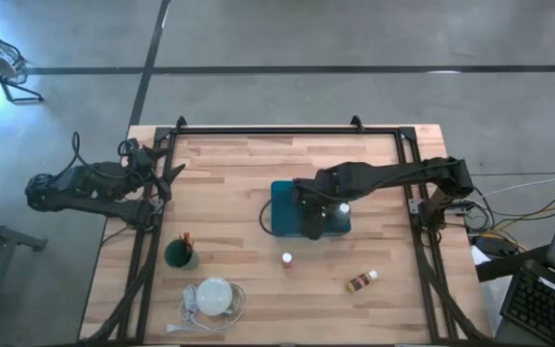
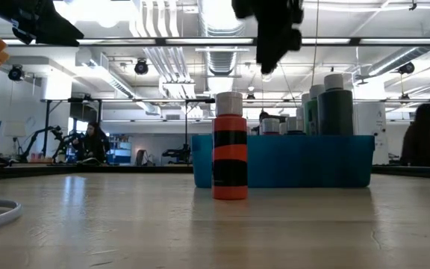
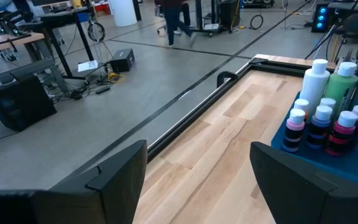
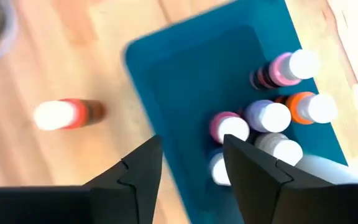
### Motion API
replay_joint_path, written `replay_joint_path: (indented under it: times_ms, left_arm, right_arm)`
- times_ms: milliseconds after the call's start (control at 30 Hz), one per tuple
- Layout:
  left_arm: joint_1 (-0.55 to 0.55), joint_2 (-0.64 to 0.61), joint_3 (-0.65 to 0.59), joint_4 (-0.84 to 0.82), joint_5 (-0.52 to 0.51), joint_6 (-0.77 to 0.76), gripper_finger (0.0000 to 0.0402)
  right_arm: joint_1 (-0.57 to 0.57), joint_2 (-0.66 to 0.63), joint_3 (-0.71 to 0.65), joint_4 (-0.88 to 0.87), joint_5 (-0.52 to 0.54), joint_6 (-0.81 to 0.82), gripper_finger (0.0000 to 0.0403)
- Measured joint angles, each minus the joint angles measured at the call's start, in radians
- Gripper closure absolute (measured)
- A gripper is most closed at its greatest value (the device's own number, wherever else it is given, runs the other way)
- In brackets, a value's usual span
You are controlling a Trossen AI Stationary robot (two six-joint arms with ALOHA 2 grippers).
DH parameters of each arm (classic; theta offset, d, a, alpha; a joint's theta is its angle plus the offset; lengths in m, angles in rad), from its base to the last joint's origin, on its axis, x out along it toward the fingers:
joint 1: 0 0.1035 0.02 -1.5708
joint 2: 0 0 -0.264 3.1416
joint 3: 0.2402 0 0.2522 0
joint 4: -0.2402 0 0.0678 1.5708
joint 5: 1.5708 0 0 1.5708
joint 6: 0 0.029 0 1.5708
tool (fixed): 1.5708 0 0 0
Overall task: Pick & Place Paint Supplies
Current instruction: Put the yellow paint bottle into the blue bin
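Above the tray (image 1: 282, 207), the right gripper (image 1: 313, 229) hovered, fingers released and empty; the upright red bottle (image 1: 286, 260) stood just beside it, nearer than the left gripper (image 1: 167, 173), also released.

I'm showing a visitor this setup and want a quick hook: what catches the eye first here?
The teal tray mid-table, packed with white-capped paint bottles, stands out, with the right tool hanging over it, fingers apart and empty. In front of it, one red bottle stands alone; a brown one lies on its side.

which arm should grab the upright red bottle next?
Probably right: right gripper hovers open over the teal tray, close to the red bottle. Left gripper waits open at the table's left edge.
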Motion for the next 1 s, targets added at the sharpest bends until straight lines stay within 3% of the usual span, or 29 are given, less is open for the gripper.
replay_joint_path:
  times_ms: [433,667,1000]
  left_arm:
    - [0.000,0.000,0.000,0.000,0.000,0.000,0.0113]
    - [0.000,0.000,0.000,0.000,0.000,0.000,0.0113]
    - [0.000,0.000,0.000,0.000,0.000,0.000,0.0113]
  right_arm:
    - [0.245,-0.132,0.139,-0.345,0.008,0.202,0.0288]
    - [0.438,-0.247,0.080,-0.388,0.015,0.359,0.0317]
    - [0.612,-0.336,-0.066,-0.432,0.003,0.278,0.0323]
